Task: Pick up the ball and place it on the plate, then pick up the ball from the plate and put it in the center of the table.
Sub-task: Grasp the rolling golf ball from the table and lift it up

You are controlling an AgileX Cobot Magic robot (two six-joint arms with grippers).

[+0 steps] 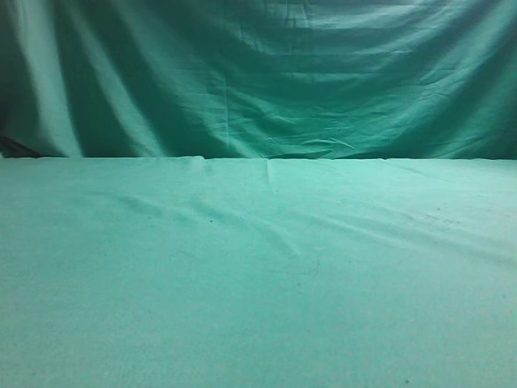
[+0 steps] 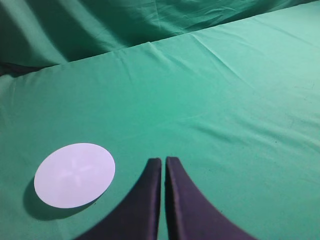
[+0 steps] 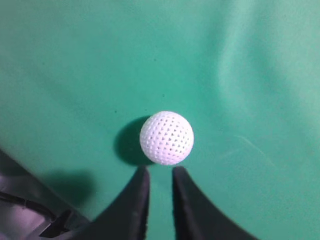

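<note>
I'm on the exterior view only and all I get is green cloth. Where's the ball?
Observer: The ball lies on the table, just ahead of the right gripper, ungrasped.
Operator: Are its jaws open?
Observer: Barely; the gap is narrower than the ball.
Operator: And the plate?
Observer: The plate shows in the left wrist view, empty, left of the left gripper, which is shut.

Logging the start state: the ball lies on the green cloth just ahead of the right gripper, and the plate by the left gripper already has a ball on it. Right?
Not quite. In the left wrist view the plate is bare: nothing lies on it. The rest holds: the right wrist view shows the ball on the green cloth just ahead of the right gripper.
</note>
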